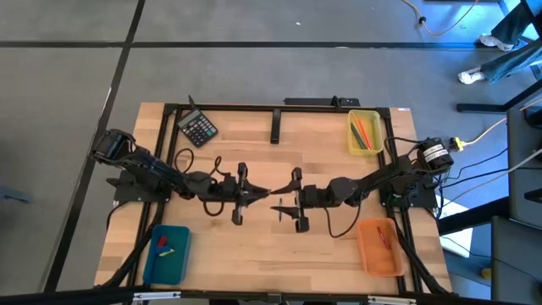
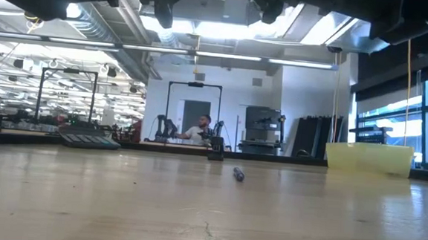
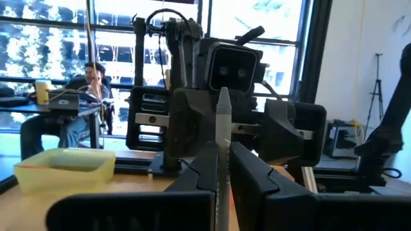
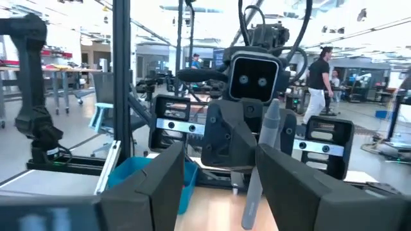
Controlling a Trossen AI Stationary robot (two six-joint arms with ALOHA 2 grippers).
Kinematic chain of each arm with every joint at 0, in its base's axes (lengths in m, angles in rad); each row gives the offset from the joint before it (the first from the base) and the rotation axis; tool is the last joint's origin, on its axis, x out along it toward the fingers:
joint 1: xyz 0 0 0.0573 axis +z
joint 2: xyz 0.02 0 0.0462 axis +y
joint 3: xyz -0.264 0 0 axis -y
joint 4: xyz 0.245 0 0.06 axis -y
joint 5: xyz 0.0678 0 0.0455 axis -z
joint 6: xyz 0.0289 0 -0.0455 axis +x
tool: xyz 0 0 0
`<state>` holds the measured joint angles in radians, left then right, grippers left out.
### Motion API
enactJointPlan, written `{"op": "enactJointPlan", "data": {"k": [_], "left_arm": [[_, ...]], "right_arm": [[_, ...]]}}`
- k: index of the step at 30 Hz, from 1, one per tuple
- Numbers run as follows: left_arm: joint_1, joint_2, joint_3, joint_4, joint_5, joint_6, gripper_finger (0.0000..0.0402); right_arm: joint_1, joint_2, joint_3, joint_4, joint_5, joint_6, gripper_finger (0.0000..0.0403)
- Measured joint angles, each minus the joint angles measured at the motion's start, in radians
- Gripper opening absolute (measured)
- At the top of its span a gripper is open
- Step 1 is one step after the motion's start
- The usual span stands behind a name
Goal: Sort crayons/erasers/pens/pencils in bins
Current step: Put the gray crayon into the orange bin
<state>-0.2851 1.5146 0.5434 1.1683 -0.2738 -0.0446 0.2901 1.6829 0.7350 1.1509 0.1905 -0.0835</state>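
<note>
Left gripper (image 1: 258,196) clamps a grey crayon (image 3: 223,138) at mid-table, its tip up, near the right gripper (image 1: 279,209), whose fingers (image 4: 160,183) stand spread, apart from it. No readable writing.

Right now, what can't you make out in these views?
Teal bin contents, high view: too small to tell crayons from erasers.
Small dark thing on the table, low view: too small and blurred to identify.
Crayon lower end, left wrist view: hidden between the left fingers.
</note>
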Motion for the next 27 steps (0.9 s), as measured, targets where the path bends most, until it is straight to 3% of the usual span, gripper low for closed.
{"op": "enactJointPlan", "data": {"k": [9,17,27], "left_arm": [[-0.005,0.004,0.0,-0.014,0.039,0.029,0.0016],[-0.005,0.003,0.0,-0.011,0.037,0.029,0.0016],[-0.005,0.003,0.0,-0.012,0.034,0.029,0.0016]], "right_arm": [[-0.006,-0.001,0.005,0.027,0.074,-0.005,0.0198],[-0.005,-0.001,0.005,0.021,0.064,0.001,0.0198],[-0.025,-0.001,0.004,0.017,-0.028,0.036,0.018]]}}
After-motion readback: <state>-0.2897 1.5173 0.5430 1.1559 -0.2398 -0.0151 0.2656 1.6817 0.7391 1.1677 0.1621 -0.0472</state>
